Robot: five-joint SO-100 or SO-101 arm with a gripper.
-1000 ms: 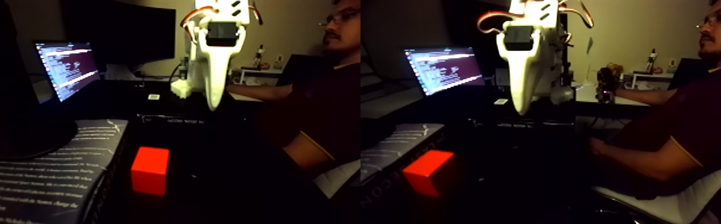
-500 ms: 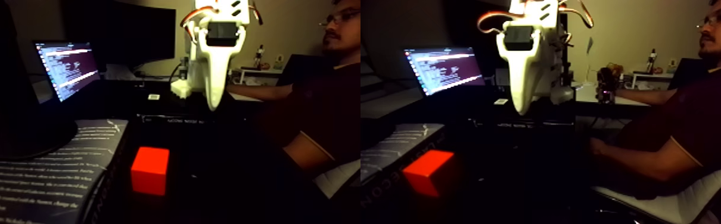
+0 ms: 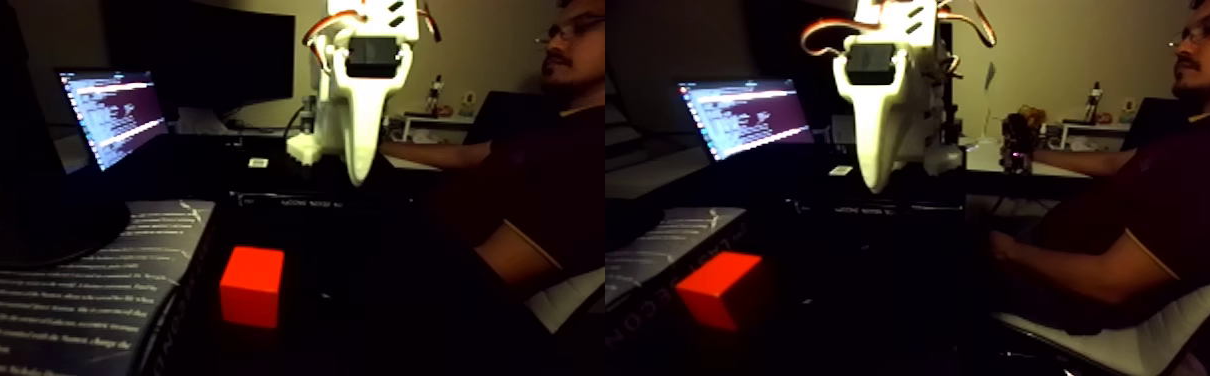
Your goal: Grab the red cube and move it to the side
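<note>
1. The red cube (image 3: 252,287) sits by itself on the dark surface (image 3: 373,300) at the near side, left of centre in the left half of the fixed view. It's just beside the printed sheet (image 3: 63,290) on its left. Nothing is touching it.
2. The end effector (image 3: 358,175) hangs well above and behind the cube, white fingers pointing straight down. They look pressed together into one tapered tip, so I'd call it clenched on nothing, though the light is dim.
3. My guess is it's parked high to leave room for lining up, so the approach hasn't really begun.
4. A person (image 3: 533,150) sits at the right, one arm reaching toward the far desk, probably driving the thing.
5. The lit laptop screen (image 3: 113,115) sits far left, away from the cube.
6. Next it needs to spread its fingers, come forward and drop down around the cube.
</note>
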